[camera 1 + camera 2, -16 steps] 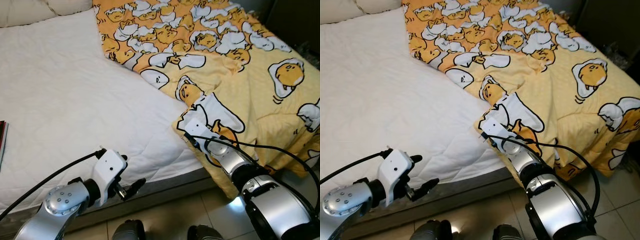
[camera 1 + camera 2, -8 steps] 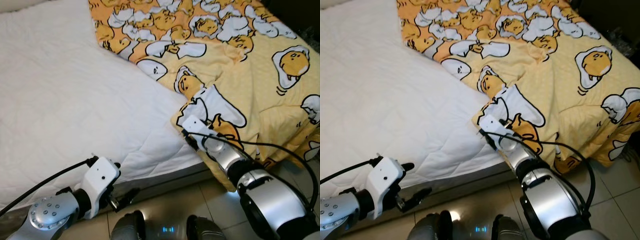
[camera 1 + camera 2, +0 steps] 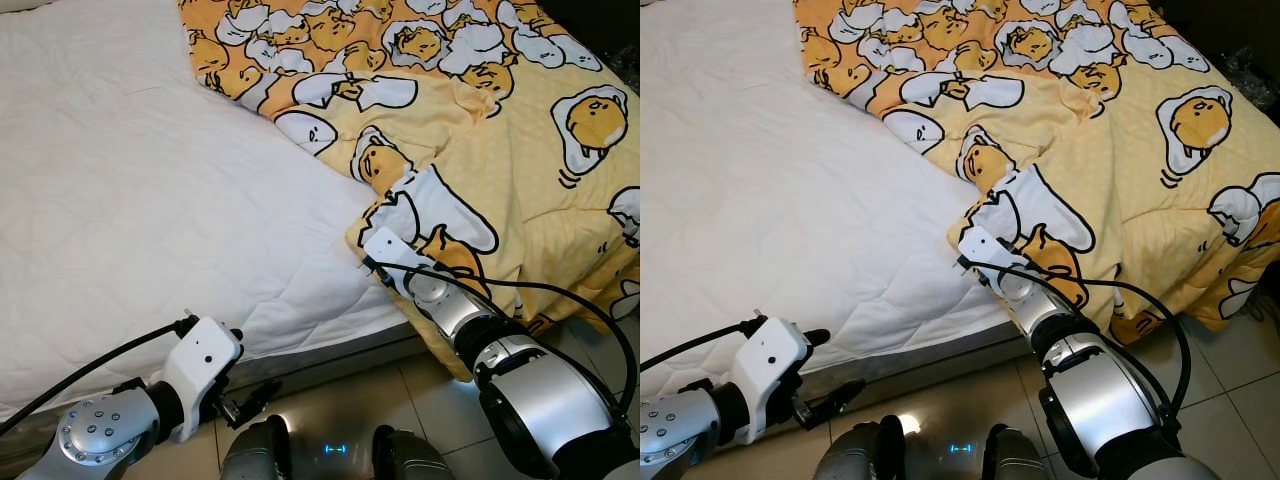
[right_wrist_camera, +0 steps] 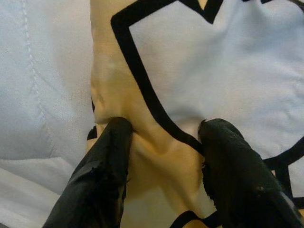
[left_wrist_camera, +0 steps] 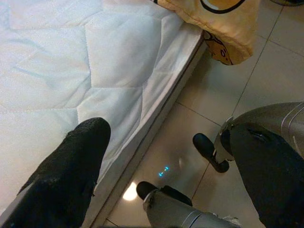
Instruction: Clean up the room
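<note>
A yellow blanket (image 3: 480, 110) printed with egg cartoons covers the right half of the bed, and its near corner hangs over the front edge. My right gripper (image 3: 374, 236) sits on that corner. In the right wrist view, the right gripper (image 4: 164, 156) has its black fingers (image 4: 107, 161) apart on the blanket, with nothing pinched between them. The bare white mattress (image 3: 120, 180) takes up the bed's left half. My left gripper (image 3: 247, 378) hangs open, low in front of the mattress edge (image 5: 156, 104) above the floor, holding nothing.
The grey bed frame (image 3: 330, 360) runs along the front. Beige floor tiles (image 5: 228, 80) lie below it, where my own feet (image 3: 330, 455) stand close to the bed. A dark piece of furniture (image 3: 1250, 30) stands past the bed's far right corner.
The view has shifted, so the camera moved. My left arm has stayed at about the same height. The right gripper stays on the blanket corner.
</note>
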